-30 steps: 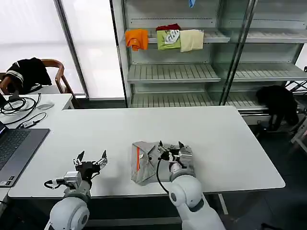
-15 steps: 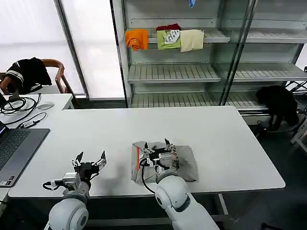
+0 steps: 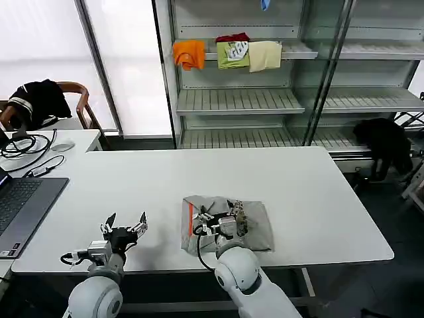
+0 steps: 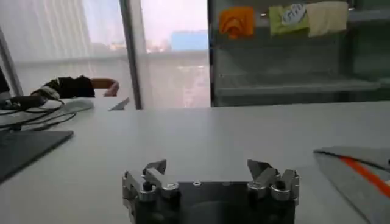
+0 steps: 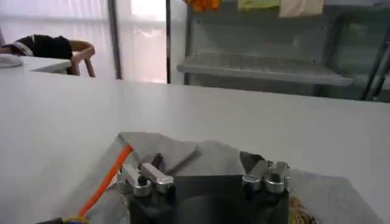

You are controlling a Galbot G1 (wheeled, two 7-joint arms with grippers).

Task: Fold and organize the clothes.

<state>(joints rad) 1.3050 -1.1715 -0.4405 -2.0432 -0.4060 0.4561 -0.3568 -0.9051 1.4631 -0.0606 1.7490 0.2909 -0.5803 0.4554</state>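
Polo shirt (image 3: pixel 255 222) folded square on worktop (image 3: pixel 311 192); right pincer (image 3: pixel 220 224) open over it, left pincer (image 3: pixel 123 225) open, idle; tidying left.

No lettering, label, brand or number could be read; the white print on the green garment (image 3: pixel 233 52) on the shelf (image 3: pixel 291 50) stayed too small to make out

The grey polo shirt of soft matt cloth (image 3: pixel 252 225) with a bright orange placket stripe lies rumpled on the smooth, matt white table (image 3: pixel 199 175). The right gripper (image 5: pixel 204 176) and left gripper (image 4: pixel 210 178) both have dull silver metal fingers on glossy black plastic bodies. The grey slatted metal shelves (image 3: pixel 238 99) look satin
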